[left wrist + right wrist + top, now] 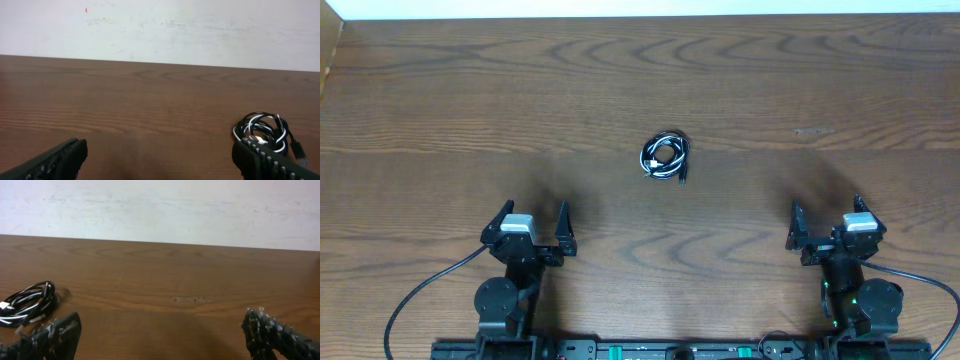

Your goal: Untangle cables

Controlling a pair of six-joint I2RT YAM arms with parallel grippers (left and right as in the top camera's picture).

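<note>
The cables [665, 156] lie wound in one small black-and-white bundle near the middle of the table. In the left wrist view the cables [262, 132] sit at the lower right, just beyond my right finger. In the right wrist view the cables [27, 305] lie at the far left. My left gripper [534, 224] rests open near the front edge, below and left of the bundle. On the other side, my right gripper [828, 222] is open too, below and right of it. Neither gripper holds or touches anything.
The dark wooden table [470, 110] ends at a white wall along its far edge. Thin black arm cables [420, 295] trail from both grippers toward the front edge. A small scuff mark [813, 131] shows on the wood at the right.
</note>
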